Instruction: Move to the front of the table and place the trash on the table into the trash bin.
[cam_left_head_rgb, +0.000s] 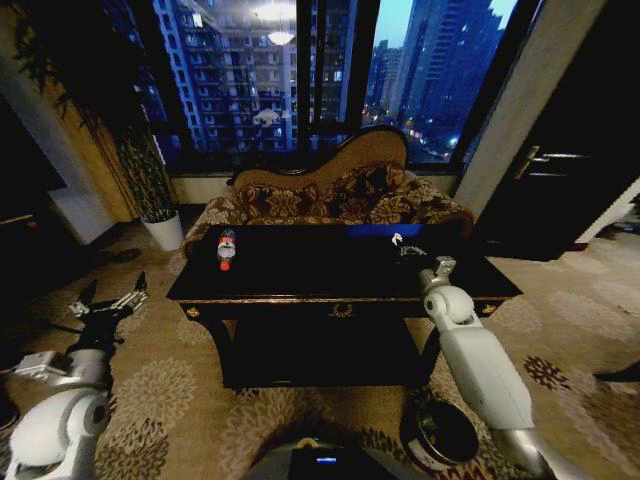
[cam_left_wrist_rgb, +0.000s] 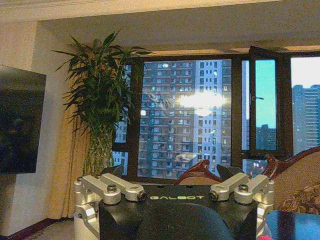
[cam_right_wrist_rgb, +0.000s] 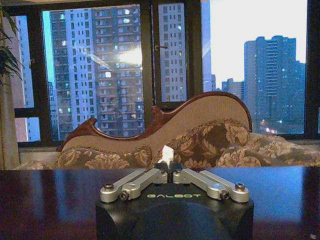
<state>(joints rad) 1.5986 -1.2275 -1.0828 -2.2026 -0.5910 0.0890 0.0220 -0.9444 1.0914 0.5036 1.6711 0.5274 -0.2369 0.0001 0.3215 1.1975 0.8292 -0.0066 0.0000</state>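
The long black desk (cam_left_head_rgb: 300, 285) with gold trim stands straight ahead in the head view, its dark top reaching back toward a patterned brown sofa (cam_left_head_rgb: 340, 195) under the window. The right arm stretches forward over the right part of the desktop, and the right gripper (cam_left_head_rgb: 402, 243) sits low at the surface there; in the right wrist view the right gripper (cam_right_wrist_rgb: 169, 166) has its fingers drawn together on a small white paper wad (cam_right_wrist_rgb: 166, 153), whose crumpled top stands up just above the fingertips. From the head view that wad (cam_left_head_rgb: 397, 238) shows as a pale speck at the gripper's tip. A small clear bottle (cam_left_head_rgb: 226, 248) with a red label and cap lies on its side on the left part of the desktop, well apart from the right gripper. The black trash bin (cam_left_head_rgb: 440, 432) with a pale rim stands on the carpet in front of the desk on the right side, beside the right arm's lower part and below the level of the desktop. The left arm is held off to the left of the desk, above the carpet, and the left gripper (cam_left_head_rgb: 108, 302) has its fingers spread apart with nothing between them; the left wrist view shows the same gripper (cam_left_wrist_rgb: 175, 192) splayed wide, facing a tall potted plant (cam_left_wrist_rgb: 102, 100) beside the window.
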